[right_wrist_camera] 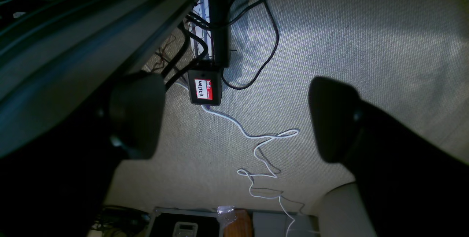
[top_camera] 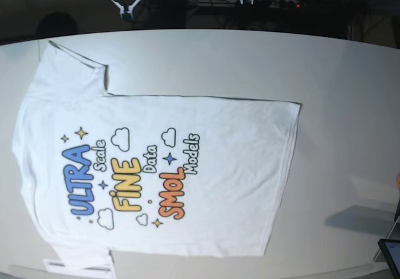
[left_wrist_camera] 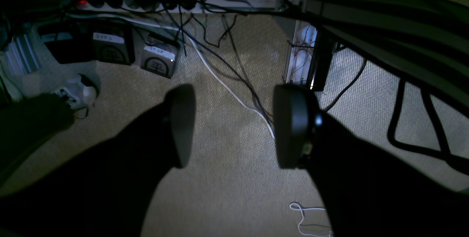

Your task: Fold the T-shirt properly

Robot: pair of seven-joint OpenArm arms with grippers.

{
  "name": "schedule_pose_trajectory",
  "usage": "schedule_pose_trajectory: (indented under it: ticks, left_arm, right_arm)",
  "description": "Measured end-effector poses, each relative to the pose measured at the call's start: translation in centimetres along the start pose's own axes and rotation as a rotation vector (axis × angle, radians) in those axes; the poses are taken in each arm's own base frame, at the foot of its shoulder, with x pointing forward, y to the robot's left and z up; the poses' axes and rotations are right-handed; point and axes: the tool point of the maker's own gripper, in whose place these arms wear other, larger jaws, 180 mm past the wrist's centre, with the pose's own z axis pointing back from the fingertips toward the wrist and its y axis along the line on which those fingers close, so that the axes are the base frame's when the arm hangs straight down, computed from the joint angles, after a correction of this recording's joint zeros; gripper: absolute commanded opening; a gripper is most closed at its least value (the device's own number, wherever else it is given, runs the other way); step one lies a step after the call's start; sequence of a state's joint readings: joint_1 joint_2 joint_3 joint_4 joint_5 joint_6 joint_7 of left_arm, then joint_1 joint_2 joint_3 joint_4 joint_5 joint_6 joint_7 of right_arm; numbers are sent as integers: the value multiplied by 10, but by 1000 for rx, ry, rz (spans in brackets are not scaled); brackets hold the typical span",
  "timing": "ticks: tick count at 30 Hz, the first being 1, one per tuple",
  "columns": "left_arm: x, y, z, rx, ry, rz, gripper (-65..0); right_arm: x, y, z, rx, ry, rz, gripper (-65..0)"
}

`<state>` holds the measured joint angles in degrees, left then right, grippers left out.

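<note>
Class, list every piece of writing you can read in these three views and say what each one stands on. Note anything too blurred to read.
"ULTRA", blue, on the T-shirt
"Scale", small white outlined letters, on the T-shirt
"FINE", yellow, on the T-shirt
"Data", small, on the T-shirt
"SMOL", orange, on the T-shirt
"Models", small, on the T-shirt
"hello" over handwritten "WALTER", on the red name sticker of a black box
White handwritten labels on two dark boxes: too blurred to read

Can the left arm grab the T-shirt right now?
Probably not yet. The left gripper hangs with open jaws over the carpet and floor cables, off the table, while the T-shirt lies spread flat on it.
</note>
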<state>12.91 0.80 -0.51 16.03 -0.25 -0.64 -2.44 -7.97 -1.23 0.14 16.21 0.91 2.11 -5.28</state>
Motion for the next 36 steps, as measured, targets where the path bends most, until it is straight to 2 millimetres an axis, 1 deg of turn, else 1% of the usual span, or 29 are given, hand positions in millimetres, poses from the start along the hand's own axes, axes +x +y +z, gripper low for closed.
schedule_pose_trajectory:
  ticks: [1, 2, 3, 4, 5, 6, 7, 8, 12, 16, 18, 20, 22, 25, 27, 33, 36]
  left_arm:
    - [0, 0, 0, 0, 0, 0, -400]
    - [0, 0, 0, 0, 0, 0, -472]
    - [0, 0, 0, 0, 0, 3, -573]
    - [0, 0, 0, 0, 0, 3, -650]
    - [0, 0, 0, 0, 0, 1, -650]
    - [0, 0, 0, 0, 0, 6, -650]
    - [0, 1, 0, 4, -1, 39, -650]
    - [0, 1, 0, 7, -1, 61, -650]
    - [0, 3, 0, 13, -2, 114, -650]
    - [0, 4, 0, 15, -2, 116, -650]
    - [0, 3, 0, 15, -2, 116, -650]
    - [0, 3, 0, 14, -2, 116, -650]
    - [0, 3, 0, 14, -2, 116, -650]
    - [0, 3, 0, 15, -2, 116, -650]
    - [0, 3, 0, 15, -2, 116, -650]
    - [0, 3, 0, 15, -2, 116, -650]
    - [0, 3, 0, 15, -2, 116, -650]
  right_arm:
    - [0, -1, 0, -1, 0, 0, -300]
    - [0, -1, 0, -1, 1, -1, -409]
    - [0, -2, 0, -2, 1, 3, -522]
    - [0, -1, 0, -2, 0, 1, -630]
    - [0, -2, 0, -2, 0, -1, -650]
    - [0, -2, 0, -2, -1, -3, -644]
    - [0, -2, 0, -2, 0, -3, -601]
    - [0, -2, 0, -3, 1, -3, -588]
    - [0, -2, 0, -3, 0, 0, -588]
    - [0, -1, 0, -2, 1, 7, -586]
    - [5, -1, 0, -1, -29, 7, -586]
    - [11, -4, 0, -4, -70, 10, -586]
    - [14, -8, 1, -10, -99, 10, -586]
    - [7, -13, 2, -18, -101, 8, -586]
    - [2, -13, 2, -17, -93, 7, -586]
    - [9, -12, 2, -15, -106, 8, -586]
    - [8, -12, 2, -15, -103, 8, -586]
